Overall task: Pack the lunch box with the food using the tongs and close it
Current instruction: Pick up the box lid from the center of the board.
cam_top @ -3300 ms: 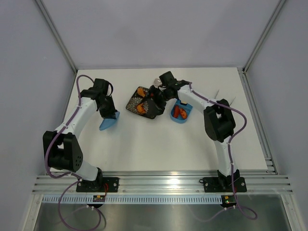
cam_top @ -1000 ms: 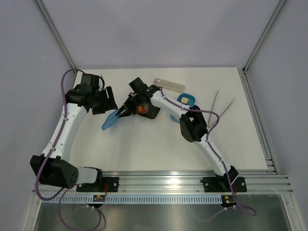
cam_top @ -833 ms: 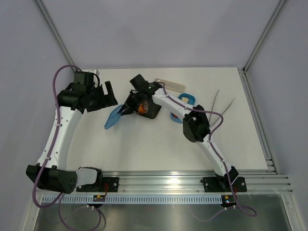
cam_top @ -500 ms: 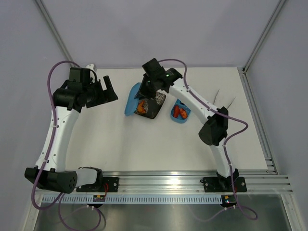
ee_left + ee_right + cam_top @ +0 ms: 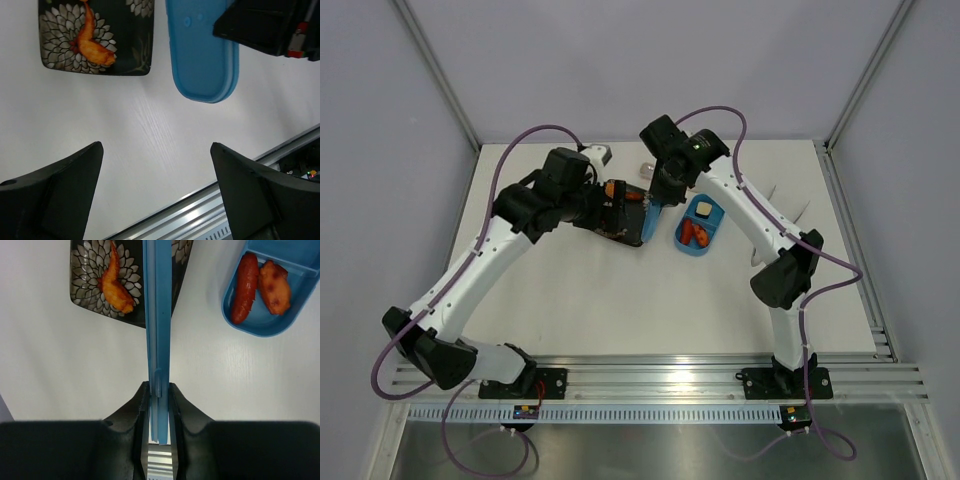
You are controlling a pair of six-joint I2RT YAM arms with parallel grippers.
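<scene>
The light-blue lunch box (image 5: 704, 243) (image 5: 260, 325) lies open right of the black plate; it holds red and orange food (image 5: 692, 232) (image 5: 245, 290) and a pale block (image 5: 701, 207). My right gripper (image 5: 655, 197) (image 5: 158, 390) is shut on the blue lid (image 5: 650, 218) (image 5: 157, 315), held on edge between plate and box. My left gripper (image 5: 608, 205) (image 5: 156, 150) hangs open above the table, near the plate, holding nothing. Orange food pieces stay on the plate. The silver tongs (image 5: 806, 208) lie at the right, partly behind the right arm.
The black flower-patterned plate (image 5: 625, 232) (image 5: 60, 60) (image 5: 87, 295) sits at mid-table. A translucent case (image 5: 646, 167) peeks out behind the right gripper. The aluminium rail (image 5: 240, 200) runs along the table's near edge.
My right gripper carried the lid from left of the plate to its right side, turning it on edge. The left gripper opened wide, let go of the lid and swung right toward the plate.
</scene>
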